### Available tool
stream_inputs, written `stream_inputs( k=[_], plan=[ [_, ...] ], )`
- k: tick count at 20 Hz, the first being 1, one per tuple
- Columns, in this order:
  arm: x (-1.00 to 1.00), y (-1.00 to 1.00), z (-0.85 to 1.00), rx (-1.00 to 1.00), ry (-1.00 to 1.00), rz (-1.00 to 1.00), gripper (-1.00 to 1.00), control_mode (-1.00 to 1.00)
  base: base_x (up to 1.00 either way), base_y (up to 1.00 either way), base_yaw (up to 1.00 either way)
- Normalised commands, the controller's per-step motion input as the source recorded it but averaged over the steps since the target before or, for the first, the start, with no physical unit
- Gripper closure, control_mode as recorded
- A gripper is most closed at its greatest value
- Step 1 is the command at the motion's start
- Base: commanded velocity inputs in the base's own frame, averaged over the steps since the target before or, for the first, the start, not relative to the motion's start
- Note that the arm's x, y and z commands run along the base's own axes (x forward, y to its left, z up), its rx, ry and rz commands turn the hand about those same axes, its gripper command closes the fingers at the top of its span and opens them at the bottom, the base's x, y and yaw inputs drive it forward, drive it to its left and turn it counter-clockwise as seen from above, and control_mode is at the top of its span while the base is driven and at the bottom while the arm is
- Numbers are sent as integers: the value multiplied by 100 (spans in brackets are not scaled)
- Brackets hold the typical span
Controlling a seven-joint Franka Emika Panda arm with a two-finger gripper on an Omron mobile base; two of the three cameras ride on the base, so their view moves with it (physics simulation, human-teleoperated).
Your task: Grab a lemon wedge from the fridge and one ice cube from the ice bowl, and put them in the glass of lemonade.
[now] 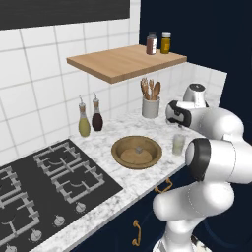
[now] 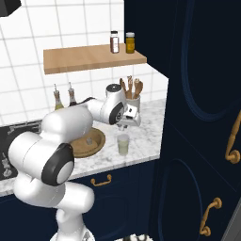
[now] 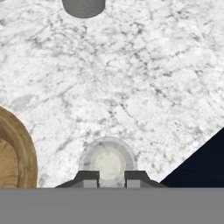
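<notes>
1. The ice bowl (image 1: 136, 152) sits on the marble counter (image 1: 123, 182), with the ice cube (image 1: 139, 149) near its middle.
2. At the bowl's 3 o'clock stands the glass of lemonade (image 2: 123, 144), apart from it and close to the counter's front edge (bare marble lies behind).
3. The gripper (image 3: 111, 178) hangs just above the glass, jaws drawn nearly together, holding nothing I can make out.
4. The utensil holder (image 2: 133, 103) stands at 12 o'clock by the wall.
</notes>
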Motion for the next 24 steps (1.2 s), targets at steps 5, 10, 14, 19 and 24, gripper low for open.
stream_inputs(
  k=[5, 10, 14, 19, 24],
  plan=[
    [12, 5, 0, 0, 1, 0, 100, -100, 0, 0, 0],
    [12, 2, -12, 0, 0, 0, 100, -100, 0, 0, 0],
    [0, 0, -30, 0, 0, 0, 100, -100, 0, 0, 0],
    [0, 0, -11, 0, 0, 0, 100, -100, 0, 0, 0],
    [0, 0, 0, 0, 0, 0, -100, -100, 0, 0, 0]
  ],
)
